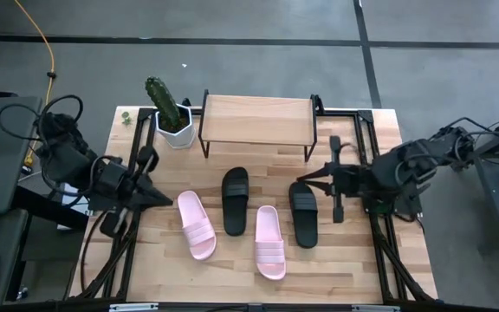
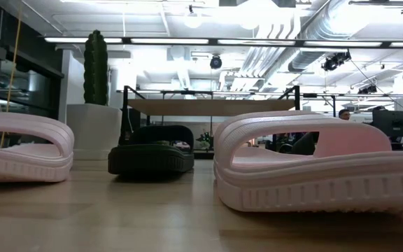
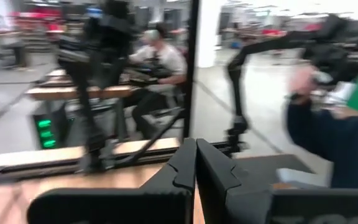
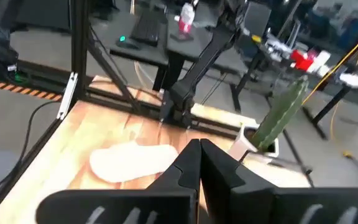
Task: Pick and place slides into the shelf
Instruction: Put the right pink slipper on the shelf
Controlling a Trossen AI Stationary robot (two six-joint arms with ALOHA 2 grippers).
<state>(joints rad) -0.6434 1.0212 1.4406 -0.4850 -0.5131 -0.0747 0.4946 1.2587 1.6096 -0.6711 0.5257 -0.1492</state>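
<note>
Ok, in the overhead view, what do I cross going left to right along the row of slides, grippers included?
Left gripper → pink slide → black slide → second pink slide → second black slide → right gripper, right above that last slide's far end. Both grippers shut and empty.

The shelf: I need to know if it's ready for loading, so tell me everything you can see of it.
The shelf is a low rack with a light wooden rectangular top board on thin black metal legs. It stands upright at the table's far edge, beside the white cactus pot, though contact between them cannot be told. Nothing lies on its board. In the low view the space beneath looks open, and a black slide lies in front of it. All four slides are on the table; neither gripper is near the shelf.
</note>
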